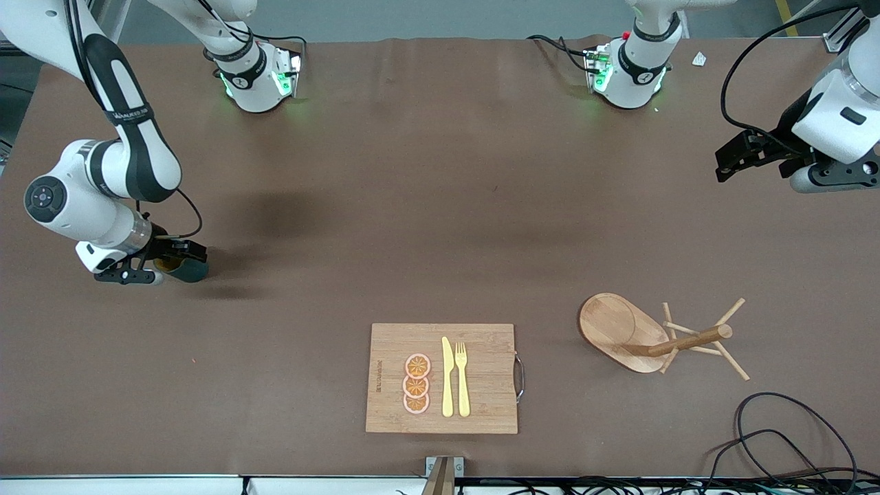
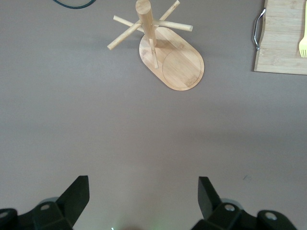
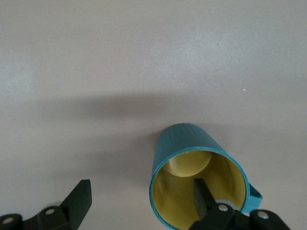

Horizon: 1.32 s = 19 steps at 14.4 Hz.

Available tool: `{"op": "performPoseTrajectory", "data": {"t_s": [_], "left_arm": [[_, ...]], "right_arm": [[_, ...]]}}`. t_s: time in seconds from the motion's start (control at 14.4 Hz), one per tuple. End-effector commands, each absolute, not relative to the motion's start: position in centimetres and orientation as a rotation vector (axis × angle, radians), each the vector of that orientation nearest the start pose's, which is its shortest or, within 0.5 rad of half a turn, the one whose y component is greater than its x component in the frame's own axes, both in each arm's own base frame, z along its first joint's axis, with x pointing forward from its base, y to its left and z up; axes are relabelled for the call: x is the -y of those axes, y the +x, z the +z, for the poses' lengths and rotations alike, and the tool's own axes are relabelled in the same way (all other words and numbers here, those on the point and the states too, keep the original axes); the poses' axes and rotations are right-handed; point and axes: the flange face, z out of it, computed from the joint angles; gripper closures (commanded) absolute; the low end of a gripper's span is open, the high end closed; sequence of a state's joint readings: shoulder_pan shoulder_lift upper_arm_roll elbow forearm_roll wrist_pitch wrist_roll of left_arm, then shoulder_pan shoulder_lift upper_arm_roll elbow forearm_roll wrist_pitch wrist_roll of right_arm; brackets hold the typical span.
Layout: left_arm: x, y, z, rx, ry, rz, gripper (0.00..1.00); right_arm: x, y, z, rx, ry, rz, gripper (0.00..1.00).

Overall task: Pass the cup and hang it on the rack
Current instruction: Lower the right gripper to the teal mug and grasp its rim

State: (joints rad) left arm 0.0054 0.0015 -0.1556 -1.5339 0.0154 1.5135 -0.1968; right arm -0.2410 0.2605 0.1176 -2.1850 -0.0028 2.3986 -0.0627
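The dark teal cup [image 1: 192, 269] with its yellow inside stands toward the right arm's end of the table. My right gripper [image 1: 173, 262] is at the cup and open. In the right wrist view one fingertip [image 3: 199, 194] is inside the cup's mouth [image 3: 192, 158] and the other is outside the wall; the small handle [image 3: 255, 196] sticks out beside it. The wooden rack [image 1: 619, 330] stands toward the left arm's end, nearer the front camera. My left gripper [image 1: 730, 161] hangs open and empty high over the table's left-arm end, with the rack [image 2: 180, 64] farther off in its wrist view.
A bamboo cutting board [image 1: 488, 357] with three orange slices [image 1: 416, 384], a yellow knife [image 1: 447, 377] and a fork [image 1: 462, 378] lies near the front edge. A black cable [image 1: 777, 426] loops near the rack's corner. The board's metal handle [image 2: 257, 28] faces the rack.
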Motion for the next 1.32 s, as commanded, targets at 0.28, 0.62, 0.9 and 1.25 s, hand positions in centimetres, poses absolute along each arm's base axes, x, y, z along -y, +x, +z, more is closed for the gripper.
{"op": "performPoseTrajectory", "data": {"t_s": [0.28, 0.62, 0.9, 1.25], "left_arm": [[7.9, 54.5, 64.1, 0.055, -3.110, 0.035, 0.00], [7.9, 54.5, 63.9, 0.058, -3.109, 0.040, 0.00], [7.8, 54.5, 63.9, 0.058, -3.109, 0.040, 0.00], [7.7, 54.6, 63.9, 0.065, -3.109, 0.040, 0.00]], "right_arm": [[7.6, 54.7, 24.8, -0.129, -3.114, -0.010, 0.17], [7.5, 54.1, 24.2, -0.120, -3.115, -0.007, 0.26], [7.5, 54.1, 24.2, -0.120, -3.115, -0.007, 0.60], [7.5, 54.0, 24.1, -0.122, -3.114, 0.005, 1.00]]}}
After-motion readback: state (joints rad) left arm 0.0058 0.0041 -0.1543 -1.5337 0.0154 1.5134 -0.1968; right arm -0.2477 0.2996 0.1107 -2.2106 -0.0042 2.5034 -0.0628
